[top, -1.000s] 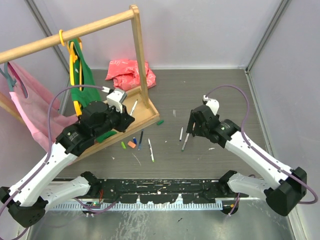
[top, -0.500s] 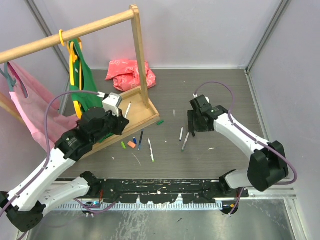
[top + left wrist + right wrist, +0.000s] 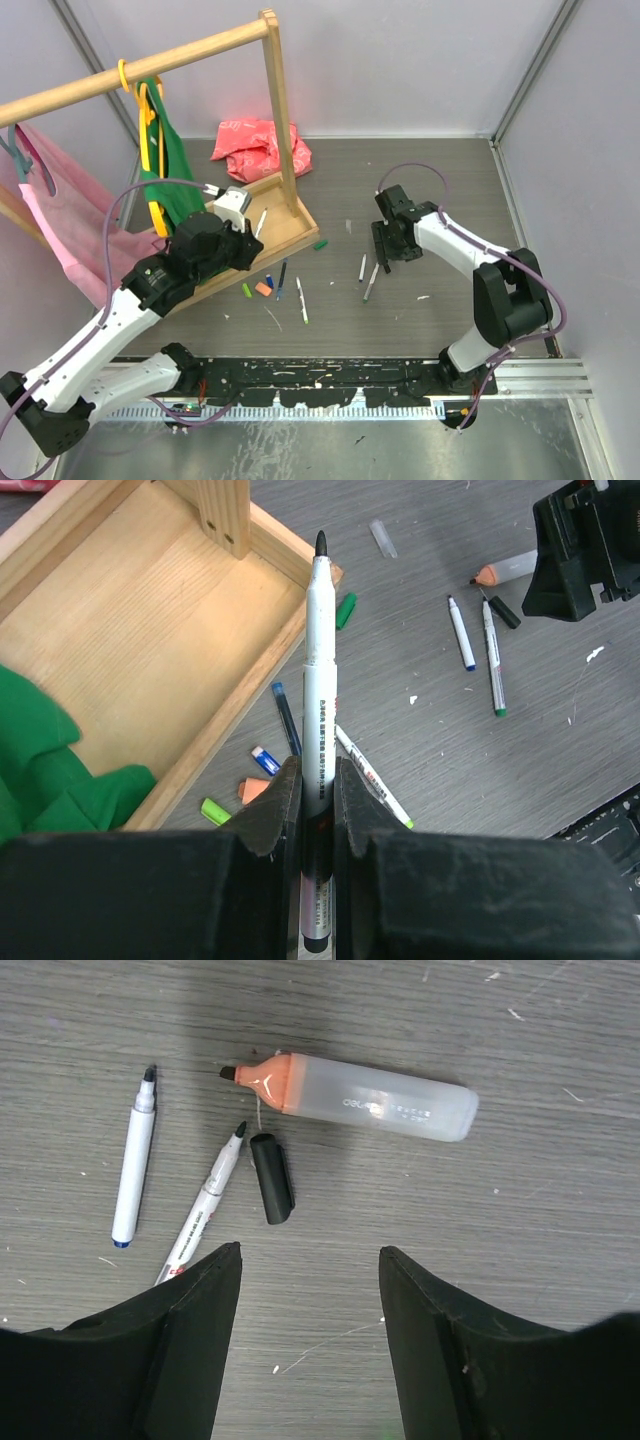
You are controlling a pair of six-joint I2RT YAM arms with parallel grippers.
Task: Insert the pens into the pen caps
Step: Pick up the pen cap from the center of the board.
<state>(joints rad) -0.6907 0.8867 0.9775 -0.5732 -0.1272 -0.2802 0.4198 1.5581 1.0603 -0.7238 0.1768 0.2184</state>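
My left gripper (image 3: pixel 318 772) is shut on a white pen with a black tip (image 3: pixel 318 660) and holds it above the table near the tray corner; it also shows in the top view (image 3: pixel 243 238). My right gripper (image 3: pixel 308 1255) is open and empty, low over the table. Just ahead of it lie a black cap (image 3: pixel 271 1191), a black-tipped pen (image 3: pixel 205 1210), a blue-ended pen (image 3: pixel 133 1173) and an orange highlighter (image 3: pixel 370 1097). A green cap (image 3: pixel 345 610), a light green cap (image 3: pixel 214 810), an orange cap (image 3: pixel 252 790), a dark blue pen (image 3: pixel 287 718) and a green-tipped pen (image 3: pixel 375 788) lie below the left gripper.
A wooden tray (image 3: pixel 290 215) forms the base of a wooden clothes rack (image 3: pixel 278 90) at the left. Green cloth (image 3: pixel 165 170) and pink cloth (image 3: pixel 60 215) hang from it. A red bag (image 3: pixel 262 145) lies behind the tray.
My right wrist has turned and lowered over the black cap and pens. My left gripper has shifted slightly, still holding the pen.
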